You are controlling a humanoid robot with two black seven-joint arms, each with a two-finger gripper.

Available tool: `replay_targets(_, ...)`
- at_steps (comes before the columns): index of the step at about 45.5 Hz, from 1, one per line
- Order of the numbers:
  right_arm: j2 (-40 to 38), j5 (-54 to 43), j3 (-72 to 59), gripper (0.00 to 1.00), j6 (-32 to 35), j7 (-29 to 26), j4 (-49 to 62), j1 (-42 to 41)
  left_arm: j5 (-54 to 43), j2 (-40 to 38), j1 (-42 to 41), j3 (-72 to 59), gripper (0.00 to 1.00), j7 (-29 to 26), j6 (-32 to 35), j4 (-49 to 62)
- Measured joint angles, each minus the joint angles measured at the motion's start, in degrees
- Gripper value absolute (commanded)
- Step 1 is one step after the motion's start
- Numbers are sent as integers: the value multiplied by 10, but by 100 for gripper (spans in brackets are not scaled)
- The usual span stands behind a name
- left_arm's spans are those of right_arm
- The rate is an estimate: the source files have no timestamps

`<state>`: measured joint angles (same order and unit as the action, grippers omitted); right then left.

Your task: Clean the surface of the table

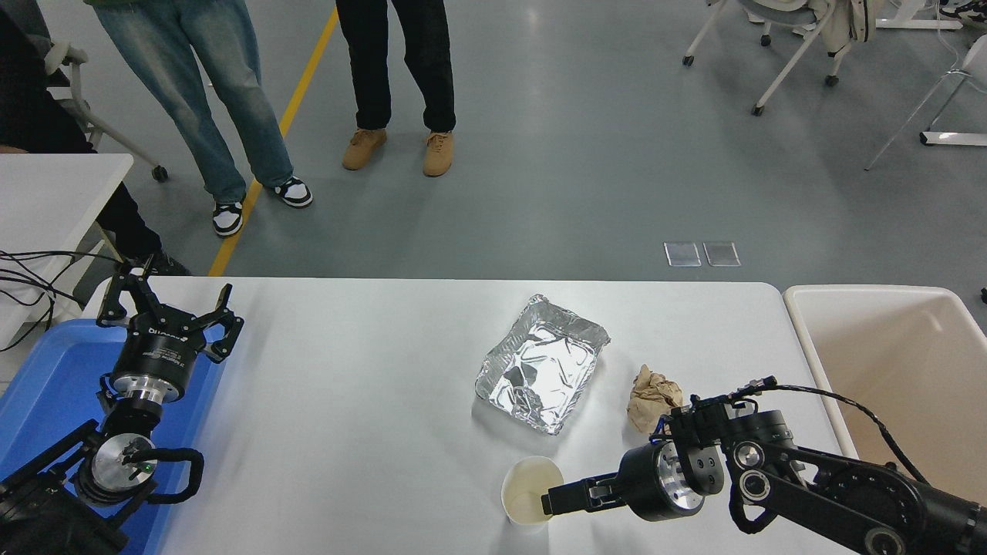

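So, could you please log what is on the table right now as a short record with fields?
table: white, three items on it
foil tray: centre, looks empty
paper ball: brown, crumpled, right of the tray
cup: upright, near edge
right gripper: fingertips at the cup's rim, grip unclear
left gripper: open, parked over the blue bin
cream bin: beside the table's right end, visible part empty
people: two pairs of legs standing beyond the table

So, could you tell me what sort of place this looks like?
Probably a robotics lab or test space: a grey floor with a yellow line, wheeled chairs, and people standing watching.
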<state>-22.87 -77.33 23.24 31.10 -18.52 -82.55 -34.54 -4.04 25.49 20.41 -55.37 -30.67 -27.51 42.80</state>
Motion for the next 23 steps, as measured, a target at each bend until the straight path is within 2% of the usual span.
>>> replay_targets(13,33,28,0,99,-7,-54,7,1,0,0,0,0,99,0,0,0)
replay_targets(23,53,32,0,99,-13,-66,23,-2,0,0,0,0,99,0,0,0)
